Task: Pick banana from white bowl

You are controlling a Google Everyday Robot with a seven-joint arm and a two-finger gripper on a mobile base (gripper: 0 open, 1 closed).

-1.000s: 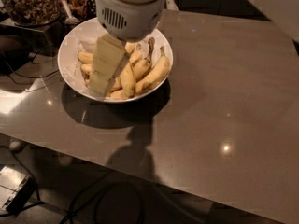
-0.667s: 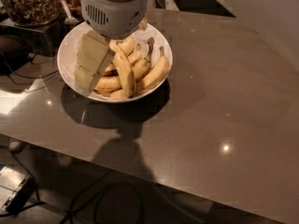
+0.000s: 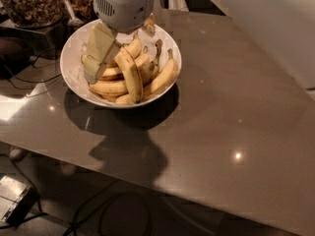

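Observation:
The white bowl (image 3: 74,68) stands at the back left of the dark table and holds several yellow bananas. The banana (image 3: 132,75), long and strongly curved, lies on top of the pile in the middle of the bowl. A shorter banana (image 3: 165,75) lies along the right rim. My gripper (image 3: 120,53) hangs over the bowl from its white wrist (image 3: 123,4). It is open, with one beige finger (image 3: 98,53) reaching down at the left of the pile, next to the banana, and the other (image 3: 149,24) at the back right. It holds nothing.
A clear container of brown snacks (image 3: 29,4) and a spoon (image 3: 71,14) stand behind the bowl at the left. Cables (image 3: 29,82) run along the table's left edge. The table's front edge (image 3: 147,181) runs diagonally; a box (image 3: 15,198) and cables lie on the floor below.
My gripper has moved left across the bowl, from over the middle of the pile to its left side, and its finger now sits beside the long banana. The bananas have not moved.

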